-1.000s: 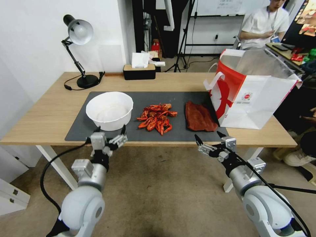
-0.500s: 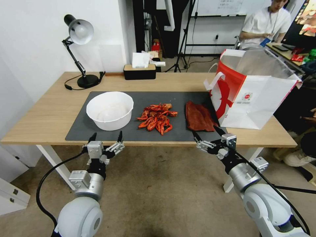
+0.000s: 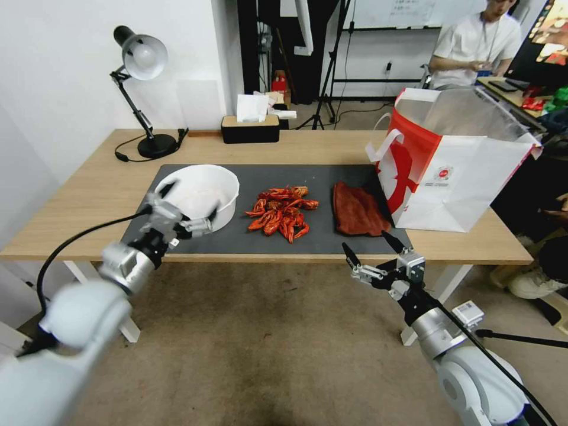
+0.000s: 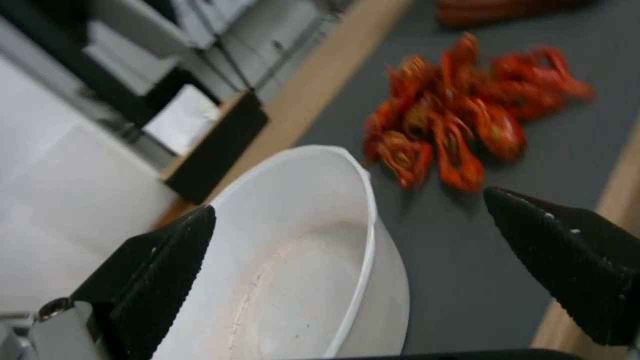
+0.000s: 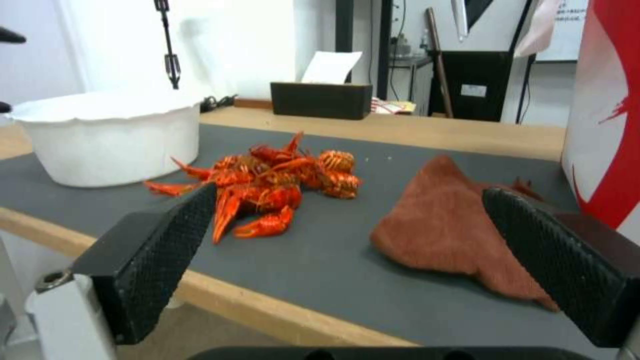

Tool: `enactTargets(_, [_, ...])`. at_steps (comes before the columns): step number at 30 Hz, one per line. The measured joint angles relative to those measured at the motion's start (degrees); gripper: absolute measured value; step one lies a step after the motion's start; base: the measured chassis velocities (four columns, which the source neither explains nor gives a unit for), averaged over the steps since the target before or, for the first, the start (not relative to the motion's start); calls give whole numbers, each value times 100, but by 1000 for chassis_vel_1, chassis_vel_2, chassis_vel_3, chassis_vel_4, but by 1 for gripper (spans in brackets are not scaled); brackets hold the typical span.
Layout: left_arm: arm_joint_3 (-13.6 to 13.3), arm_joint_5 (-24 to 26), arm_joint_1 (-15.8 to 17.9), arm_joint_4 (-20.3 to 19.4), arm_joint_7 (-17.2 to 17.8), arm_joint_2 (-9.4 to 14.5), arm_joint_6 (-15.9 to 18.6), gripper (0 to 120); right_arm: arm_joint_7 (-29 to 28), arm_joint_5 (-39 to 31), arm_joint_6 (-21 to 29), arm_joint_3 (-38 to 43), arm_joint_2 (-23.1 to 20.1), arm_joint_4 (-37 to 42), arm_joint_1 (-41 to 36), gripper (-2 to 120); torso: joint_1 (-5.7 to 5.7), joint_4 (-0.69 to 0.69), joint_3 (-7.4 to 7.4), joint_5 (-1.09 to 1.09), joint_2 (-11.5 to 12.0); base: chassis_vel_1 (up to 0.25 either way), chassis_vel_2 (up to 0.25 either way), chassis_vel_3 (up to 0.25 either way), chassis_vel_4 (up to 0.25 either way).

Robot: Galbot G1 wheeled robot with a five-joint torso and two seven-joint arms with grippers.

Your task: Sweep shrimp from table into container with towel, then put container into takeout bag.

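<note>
Bright red-orange shrimp (image 3: 283,216) lie mid-frame on a dark grey mat (image 3: 319,177) over the light wood counter (image 3: 89,201). The container (image 3: 204,192) left of them is plain white, the towel (image 3: 358,210) rust-red. At right, the takeout bag (image 3: 455,171) is red and white with a small red logo.

Mat (image 3: 322,177) on tabletop (image 3: 89,201). On mat, left to right: container (image 3: 204,192), shrimp (image 3: 283,213), towel (image 3: 358,210). Takeout bag (image 3: 455,165) right of towel. Lamp (image 3: 142,89), tissue box (image 3: 250,128) behind mat.
</note>
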State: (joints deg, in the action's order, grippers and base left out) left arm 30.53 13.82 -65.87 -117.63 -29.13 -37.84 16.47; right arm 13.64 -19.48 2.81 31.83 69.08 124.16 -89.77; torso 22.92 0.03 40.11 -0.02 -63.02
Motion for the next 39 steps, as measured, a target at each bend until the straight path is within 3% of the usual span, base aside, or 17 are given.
enactTargets(2, [-141,-77,466,172,-719,336,85,100,11,52,-30,8,8,-25,-28,100,0,-3,0,1,0,0,0,0,0])
enactTargets(3, [-141,-77,466,172,-719,336,85,100,11,52,-30,8,8,-25,-28,100,0,-3,0,1,0,0,0,0,0])
enactTargets(6, [-454,-450,1267,461,-1744,871,-46,100,14,102,-69,9,13,-62,-49,100,1,-4,0,2,0,0,0,0,0])
enactTargets(7, [-454,-450,1267,461,-1744,871,-46,100,14,102,-69,9,13,-62,-49,100,1,-4,0,2,0,0,0,0,0])
enactTargets(9, [-1003,-747,1861,667,-2009,1295,-367,100,6,146,-71,-27,-3,-110,-45,100,0,-2,0,3,0,0,0,0,0])
enactTargets(12, [-1196,-853,2023,729,-2054,1398,-459,100,0,182,-71,-61,-27,-132,-44,100,0,-2,0,1,-1,0,0,0,0])
enactTargets(14, [-1708,-1188,2456,893,-2276,1568,-768,100,-16,291,-71,-126,-92,-189,-34,100,0,-2,0,3,-1,0,0,0,0])
enactTargets(15, [-1940,-1381,2709,983,-2468,1581,-960,100,-18,345,-72,-145,-111,-220,-23,100,0,-2,0,0,-1,0,0,0,0])
enactTargets(17, [-1940,-1381,2709,983,-2468,1581,-960,100,-18,345,-72,-145,-111,-220,-23,100,0,-2,0,0,-1,0,0,0,0])
enactTargets(18, [-2101,-1471,2926,1049,-2636,1560,-1093,100,-19,389,-71,-150,-113,-254,-20,100,0,-1,0,1,-1,0,0,0,0])
enactTargets(19, [-2445,-1462,3359,1215,-2983,1463,-1263,100,-20,491,-72,-165,-88,-311,-42,100,-1,-3,0,2,-1,0,0,0,0])
enactTargets(20, [-2690,-1148,3778,1513,-3666,1299,-1502,100,-18,569,-71,-168,-62,-319,-91,100,-1,-2,0,4,-1,0,0,0,0])
enactTargets(21, [-2690,-1148,3778,1513,-3666,1299,-1502,100,-18,569,-71,-168,-62,-319,-91,100,-1,-2,0,4,-1,0,0,0,0])
enactTargets(23, [-2944,-1150,4118,1765,-4089,1117,-1574,100,-12,600,-71,-162,-53,-306,-150,100,0,-3,0,0,-1,0,0,0,0])
enactTargets(30, [-3364,-1214,4472,2041,-4071,940,-1515,100,-5,627,-71,-102,-63,-271,-253,100,0,-2,-1,2,-1,0,0,0,0])
enactTargets(31, [-3540,-1314,4607,2186,-4030,874,-1500,100,3,645,-71,-90,-58,-269,-297,100,-1,-2,0,3,-1,0,0,0,0])
enactTargets(39, [-3932,-1883,5050,2653,-4046,648,-1551,98,16,716,-71,-75,-6,-291,-376,100,0,-3,0,2,-1,0,0,0,0])
